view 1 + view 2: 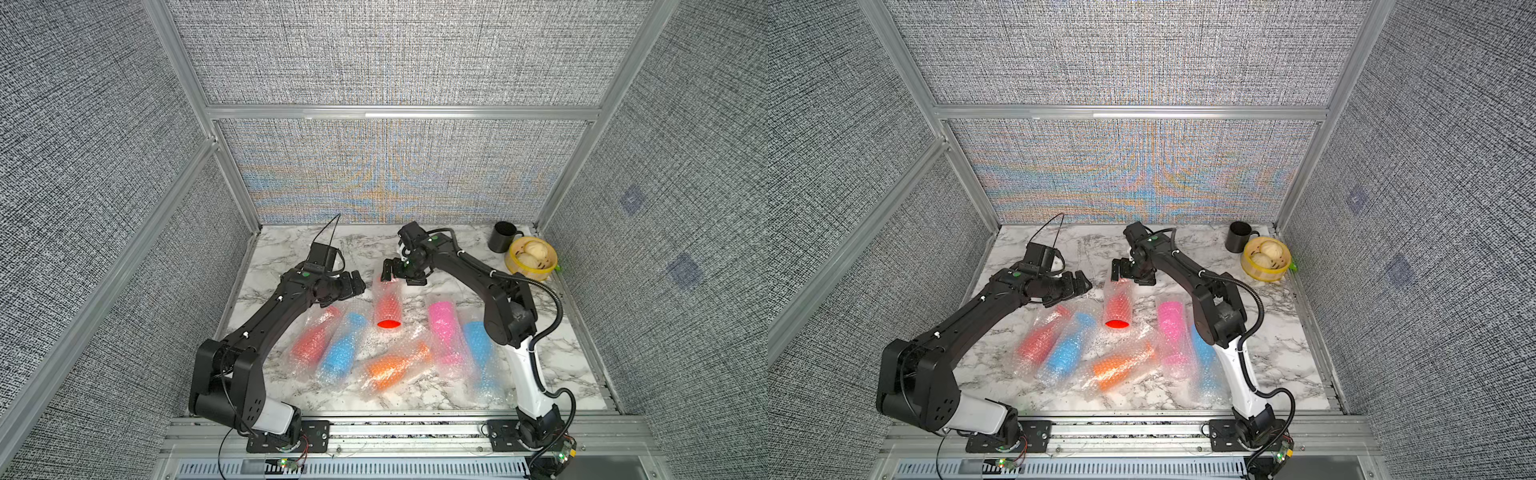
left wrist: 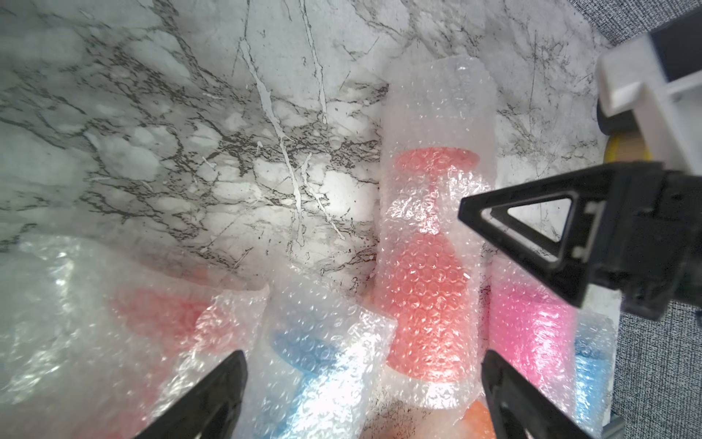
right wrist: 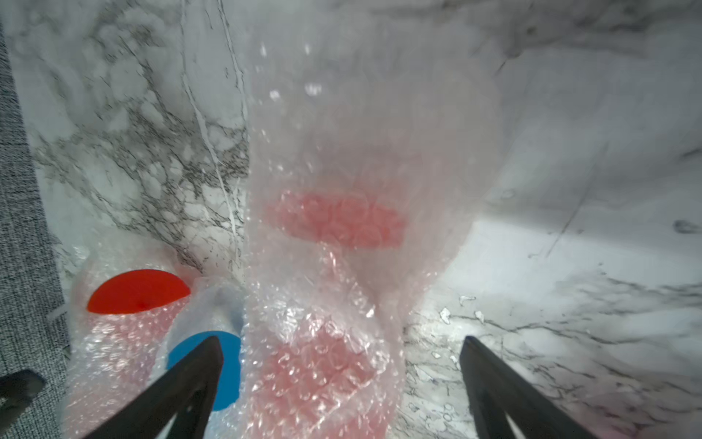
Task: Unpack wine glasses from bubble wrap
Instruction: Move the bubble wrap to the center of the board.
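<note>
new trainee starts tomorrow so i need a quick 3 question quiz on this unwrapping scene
1. True or false: all six wine glasses lie on the table with bubble wrap around them.
2. Which glass's far end does the right end effector hover over? A) pink B) the middle red glass C) orange
3. What stands beside the black mug in the far corner?

Key: 1 true. 2 B. 3 the steamer of buns.
</note>
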Motion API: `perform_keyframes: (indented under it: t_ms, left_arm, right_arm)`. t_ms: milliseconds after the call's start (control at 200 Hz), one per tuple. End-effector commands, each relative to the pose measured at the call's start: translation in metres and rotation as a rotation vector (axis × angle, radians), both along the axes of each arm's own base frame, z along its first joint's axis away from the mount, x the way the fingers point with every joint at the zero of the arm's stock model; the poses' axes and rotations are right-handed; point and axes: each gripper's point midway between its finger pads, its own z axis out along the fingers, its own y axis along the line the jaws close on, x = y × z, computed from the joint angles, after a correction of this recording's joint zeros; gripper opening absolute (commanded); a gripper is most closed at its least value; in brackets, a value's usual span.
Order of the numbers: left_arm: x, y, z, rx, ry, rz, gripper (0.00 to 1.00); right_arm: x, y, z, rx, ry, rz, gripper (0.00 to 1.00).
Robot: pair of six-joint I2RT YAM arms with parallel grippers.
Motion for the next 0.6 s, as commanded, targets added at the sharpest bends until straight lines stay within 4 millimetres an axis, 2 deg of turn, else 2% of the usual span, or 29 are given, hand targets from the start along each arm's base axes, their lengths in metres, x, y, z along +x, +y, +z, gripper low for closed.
perform_keyframes:
  t_ms: [0, 130, 310, 485, 595]
  left_arm:
    - [-0.001, 0.002, -0.001, 0.012, 0.002, -0.005, 0.95]
    - [-0.001, 0.001, -0.003, 0.01, 0.007, -0.006, 0.95]
    - [-0.001, 0.001, -0.003, 0.012, 0.006, -0.007, 0.95]
    - [0.0, 0.001, -0.004, 0.012, 0.007, -0.008, 0.95]
    - [0.001, 0.001, -0.005, 0.013, 0.01, -0.009, 0.95]
  right_arm:
    - [-0.011, 0.0, -0.016, -0.02, 0.066, -0.017, 0.99]
    - [-0.005, 0.021, -0.021, 0.033, 0.065, -0.019, 0.98]
    - [0.027, 0.029, -0.023, 0.067, 0.029, -0.053, 0.84]
    - [0.068, 0.024, -0.028, 0.081, -0.031, -0.096, 0.71]
    - [0.089, 0.02, -0.025, 0.102, -0.065, -0.124, 0.69]
